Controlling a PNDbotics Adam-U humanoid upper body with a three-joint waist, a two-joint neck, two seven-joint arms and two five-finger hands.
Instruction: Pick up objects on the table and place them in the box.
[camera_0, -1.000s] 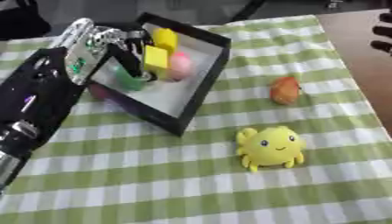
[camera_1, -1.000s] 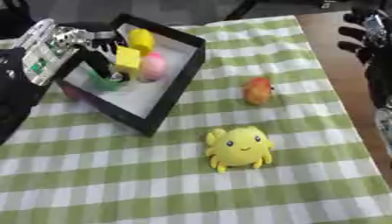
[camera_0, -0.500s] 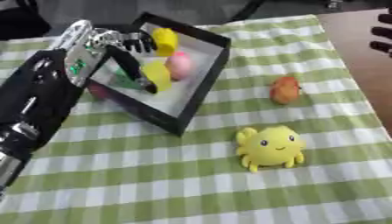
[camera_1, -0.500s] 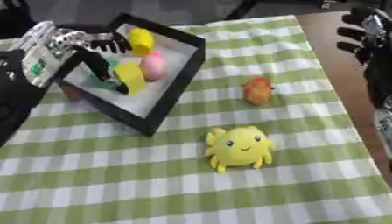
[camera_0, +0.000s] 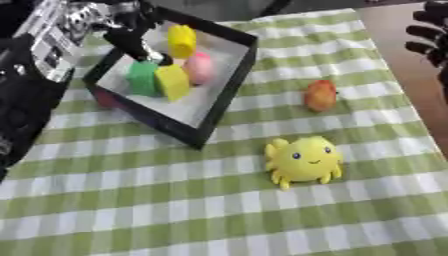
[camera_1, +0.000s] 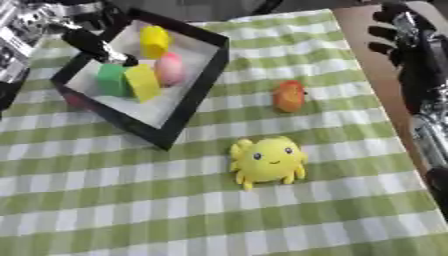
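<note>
A black box (camera_0: 229, 95) with a white floor stands tilted at the upper left. In it lie a yellow piece (camera_0: 182, 40), a pink piece (camera_0: 199, 67), a green piece (camera_0: 142, 77) and a yellow block (camera_0: 173, 82). My left hand (camera_0: 118, 27) hovers over the box's far left corner, its dark fingers (camera_1: 87, 42) open and holding nothing. On the cloth lie an orange object (camera_0: 320, 95) and a yellow round toy with a face (camera_0: 302, 160). My right hand (camera_1: 411, 47) rests open at the right edge, fingers pointing left.
A green and white checked cloth (camera_0: 175, 200) covers the table; bare brown tabletop (camera_0: 394, 20) shows at the upper right. A reddish thing (camera_0: 105, 97) lies against the outside of the box's left wall. My left arm (camera_0: 31, 90) fills the left edge.
The yellow block left my left hand's fingers and now lies in the box beside the green piece. The hand has drawn back toward the box's far left corner. The right hand is still.
</note>
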